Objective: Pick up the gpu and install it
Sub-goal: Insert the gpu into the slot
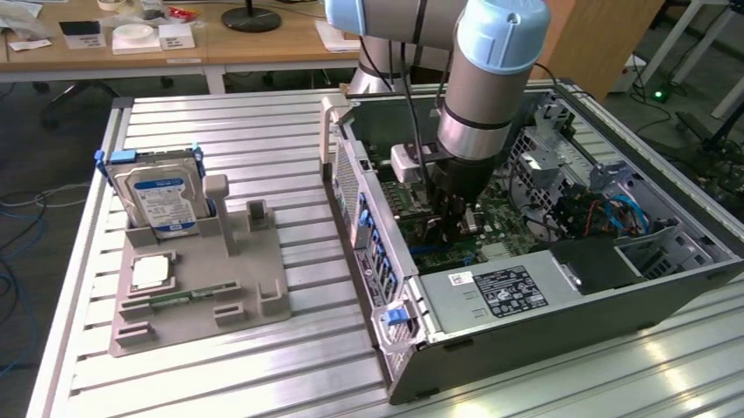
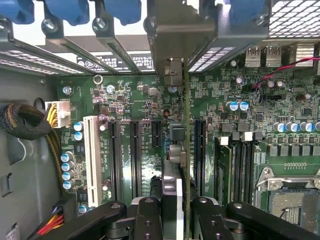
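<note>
Hand is clenched on the card, gripped edge-on so its lower edge can be lined up with a slot on the green board. The card is held upright inside the open computer case, its metal end toward the rear bracket openings. Room is tight: neighbouring slots flank it closely, and a cable bundle lies well apart.

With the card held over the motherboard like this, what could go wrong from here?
1. The gpu, clamped edge-on in the gripper, may miss its slot and scrape nearby capacitors.
2. Its metal bracket sits tight among the rear slot covers and might catch there.
</note>
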Motion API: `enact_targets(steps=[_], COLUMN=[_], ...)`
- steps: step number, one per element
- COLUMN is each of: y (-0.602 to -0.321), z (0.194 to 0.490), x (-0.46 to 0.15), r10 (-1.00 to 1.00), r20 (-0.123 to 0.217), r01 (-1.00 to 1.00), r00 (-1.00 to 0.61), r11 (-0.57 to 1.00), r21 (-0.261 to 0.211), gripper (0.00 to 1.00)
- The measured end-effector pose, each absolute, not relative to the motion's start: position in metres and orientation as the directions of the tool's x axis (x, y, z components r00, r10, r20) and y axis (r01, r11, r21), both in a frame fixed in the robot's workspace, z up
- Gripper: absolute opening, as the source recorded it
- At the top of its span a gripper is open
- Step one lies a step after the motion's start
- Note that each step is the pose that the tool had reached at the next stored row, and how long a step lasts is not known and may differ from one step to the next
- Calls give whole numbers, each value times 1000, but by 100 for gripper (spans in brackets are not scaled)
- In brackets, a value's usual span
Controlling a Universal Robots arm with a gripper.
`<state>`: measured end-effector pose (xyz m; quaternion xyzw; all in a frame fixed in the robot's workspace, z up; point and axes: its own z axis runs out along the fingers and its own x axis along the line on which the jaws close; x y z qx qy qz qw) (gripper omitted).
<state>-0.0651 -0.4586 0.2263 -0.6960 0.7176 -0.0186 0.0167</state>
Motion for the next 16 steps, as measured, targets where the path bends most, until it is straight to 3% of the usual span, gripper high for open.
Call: enact_targets(steps=[16], y=[-457], z=[223], x=[-67], r10=[-1000], r20=[2], r01=[-998], r00=[-30], r11=[30], r21=[-50], gripper=[28])
